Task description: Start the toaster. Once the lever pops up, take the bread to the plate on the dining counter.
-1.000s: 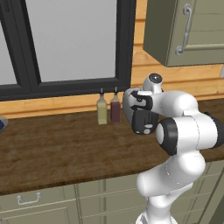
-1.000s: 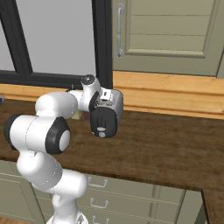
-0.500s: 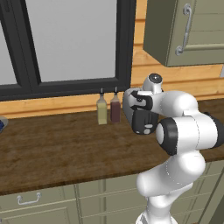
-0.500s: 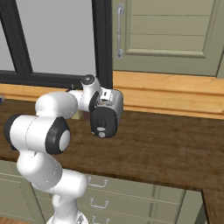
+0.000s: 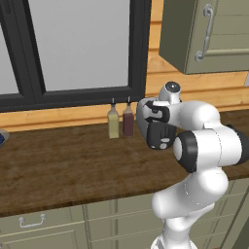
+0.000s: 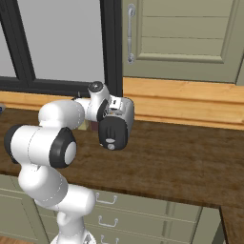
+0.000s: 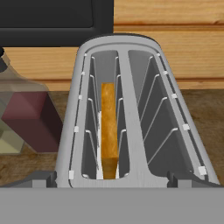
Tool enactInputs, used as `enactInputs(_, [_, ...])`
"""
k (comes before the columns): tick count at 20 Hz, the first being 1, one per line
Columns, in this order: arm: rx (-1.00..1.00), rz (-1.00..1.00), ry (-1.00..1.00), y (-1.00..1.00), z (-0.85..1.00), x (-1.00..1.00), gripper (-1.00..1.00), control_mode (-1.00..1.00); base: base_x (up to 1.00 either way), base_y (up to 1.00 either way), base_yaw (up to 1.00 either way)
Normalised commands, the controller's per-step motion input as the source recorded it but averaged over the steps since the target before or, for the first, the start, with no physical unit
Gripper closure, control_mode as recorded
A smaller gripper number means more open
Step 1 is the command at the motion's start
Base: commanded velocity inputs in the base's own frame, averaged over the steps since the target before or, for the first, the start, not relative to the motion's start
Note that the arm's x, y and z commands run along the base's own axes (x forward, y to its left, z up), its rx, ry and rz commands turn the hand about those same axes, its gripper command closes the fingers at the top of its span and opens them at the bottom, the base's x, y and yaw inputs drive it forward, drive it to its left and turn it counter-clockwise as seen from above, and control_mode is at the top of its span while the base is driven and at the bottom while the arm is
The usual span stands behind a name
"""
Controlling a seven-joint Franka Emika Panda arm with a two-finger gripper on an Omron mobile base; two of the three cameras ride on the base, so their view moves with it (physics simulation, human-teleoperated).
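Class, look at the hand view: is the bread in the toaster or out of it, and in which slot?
In. The bread stands on edge down inside the toaster's left slot; the right slot is empty.

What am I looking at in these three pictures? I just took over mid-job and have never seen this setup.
The white machine is a robot arm on a driving base, parked at a dark wood kitchen counter under a window.

Two pictures come from cameras on the base, one behind the arm to its left, one to its right. The third comes from a camera on the hand, looking along the claw.

That hand picture looks down into a silver toaster with two slots. A slice of bread stands on edge in the left slot. The right slot has none.

Two small bottles stand at the wall beside the toaster.

The claw is open and holds nothing; its tips sit low in the hand picture, too dark to make out well.
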Motion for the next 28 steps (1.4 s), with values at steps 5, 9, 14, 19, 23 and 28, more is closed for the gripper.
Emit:
enactInputs(5, [0.0, 0.0, 0.0, 0.0, 0.0, 0.0, -1.0, -1.0, 0.0, 0.0, 0.0])
enactInputs(9, [0.0, 0.0, 0.0, 0.0, 0.0, 0.0, -1.0, -1.0, 0.0, 0.0, 0.0])
enactInputs(14, [0.0, 0.0, 0.0, 0.0, 0.0, 0.0, -1.0, -1.0, 0.0, 0.0, 0.0])
enactInputs(19, [0.0, 0.0, 0.0, 0.0, 0.0, 0.0, -1.0, -1.0, 0.0, 0.0, 0.0])
enactInputs(23, [0.0, 0.0, 0.0, 0.0, 0.0, 0.0, -1.0, -1.0, 0.0, 0.0, 0.0])
enactInputs(28, [0.0, 0.0, 0.0, 0.0, 0.0, 0.0, -1.0, -1.0, 0.0, 0.0, 0.0])
